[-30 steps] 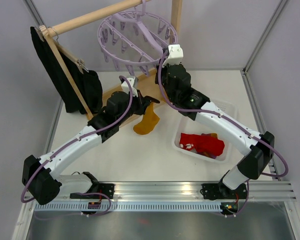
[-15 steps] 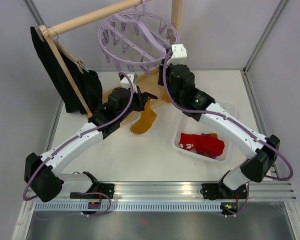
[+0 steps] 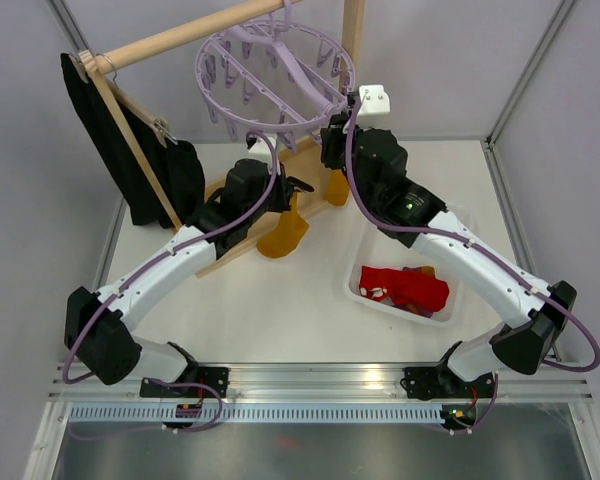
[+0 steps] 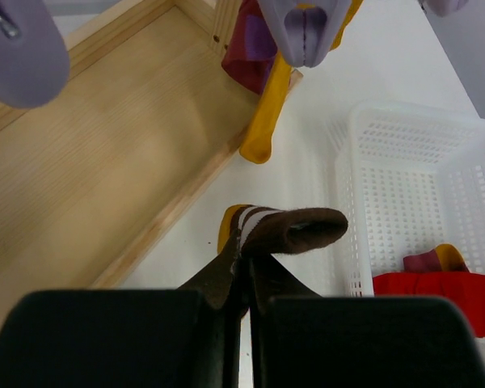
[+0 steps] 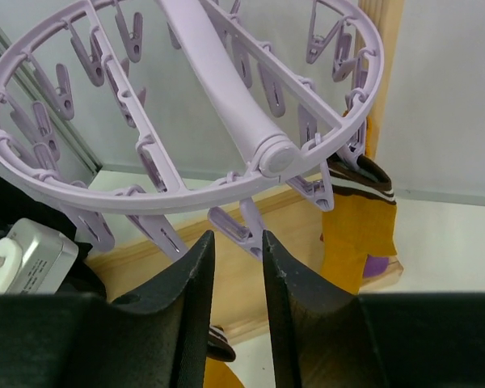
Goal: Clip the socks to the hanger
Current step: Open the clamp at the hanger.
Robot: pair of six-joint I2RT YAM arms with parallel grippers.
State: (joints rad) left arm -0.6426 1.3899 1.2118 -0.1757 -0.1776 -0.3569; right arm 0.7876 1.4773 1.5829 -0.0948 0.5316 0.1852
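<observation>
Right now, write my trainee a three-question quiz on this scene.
1. True or false: the left gripper is shut on a sock.
2. Fill in: the gripper up under the hanger is the ___ one.
3. Where are the red socks? A) on the hanger B) in the basket C) in the left gripper

Key: 1 true; 2 right: the right gripper sits just below the ring, jaws apart; 3 B.
</observation>
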